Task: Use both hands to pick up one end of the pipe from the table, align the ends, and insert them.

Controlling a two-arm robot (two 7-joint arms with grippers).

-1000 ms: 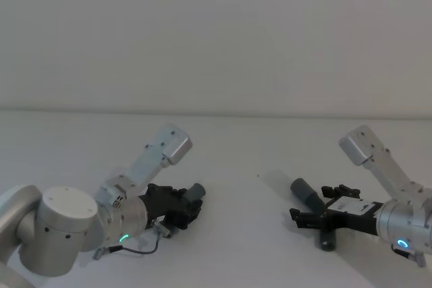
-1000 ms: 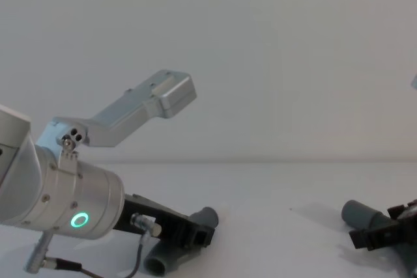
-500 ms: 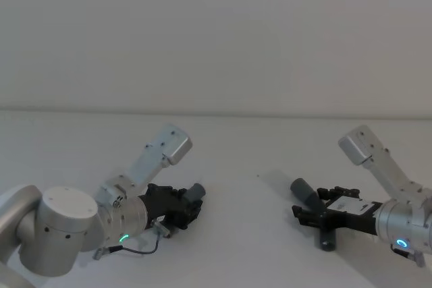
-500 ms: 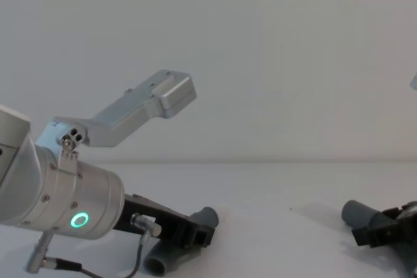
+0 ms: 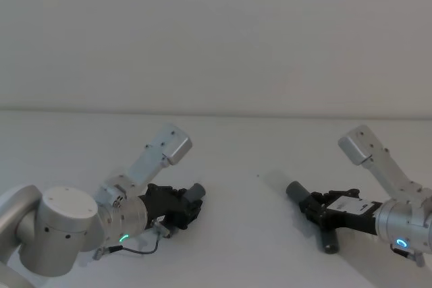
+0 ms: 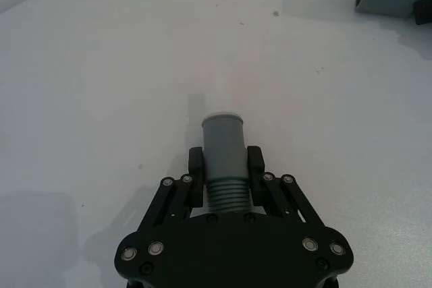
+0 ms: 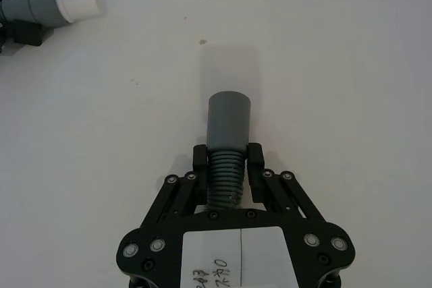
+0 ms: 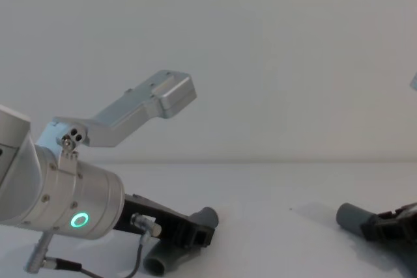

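Note:
On the white table (image 5: 243, 153) my left gripper (image 5: 185, 208) is shut on the ribbed part of one grey pipe piece, just behind its cuff (image 6: 223, 138). That cuff carries a narrow whitish tip (image 7: 79, 3) and points toward the middle. My right gripper (image 5: 317, 208) is shut on the ribs of the other pipe piece (image 7: 225, 173), behind its plain grey cuff (image 7: 228, 118). This cuff (image 5: 295, 191) aims toward the left one, with a wide gap of bare table between the two ends. Both pieces lie low on the table. The right piece's far end (image 5: 328, 242) sticks out beside the gripper.
A thin black cable (image 5: 138, 251) loops beside the left wrist. A plain white wall rises behind the table's far edge (image 5: 216, 114). A small dark speck (image 5: 258, 176) marks the table between the grippers.
My right gripper's fingers have shut on the ribbed hose, and its cuff has shifted slightly left. The left arm and its pipe piece have not moved.

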